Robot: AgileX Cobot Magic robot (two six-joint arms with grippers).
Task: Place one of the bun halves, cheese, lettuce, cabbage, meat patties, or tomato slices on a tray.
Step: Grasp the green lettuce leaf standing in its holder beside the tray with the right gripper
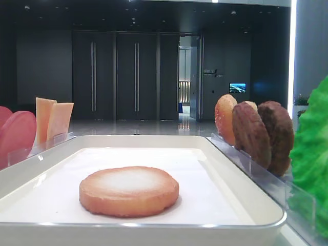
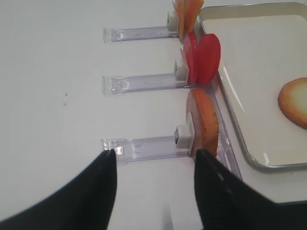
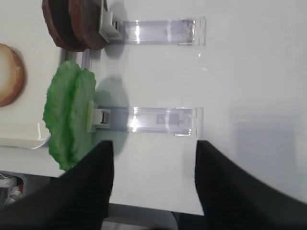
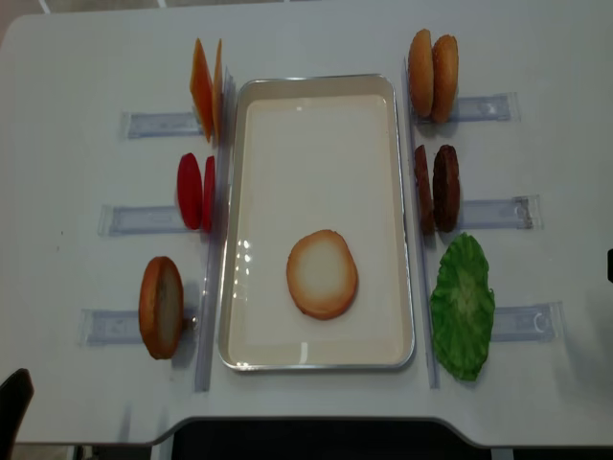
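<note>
Each wrist view shows 2 matte black, tapering fingers (image 3: 81,191) (image 2: 86,191).

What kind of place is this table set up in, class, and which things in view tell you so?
Probably a demonstration or test bench in a large building lobby, not a kitchen. Burger parts such as the tomato slices stand upright in clear holders beside a white tray, and dark tall doors and a polished floor lie behind.

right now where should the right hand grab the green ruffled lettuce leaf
Judging by its pose, the top edge of the green ruffled lettuce leaf, coming from above. It stands on edge in the clear plastic holder beside the white rectangular tray, so its thin rim is exposed for the open right hand to pinch both faces.
</note>
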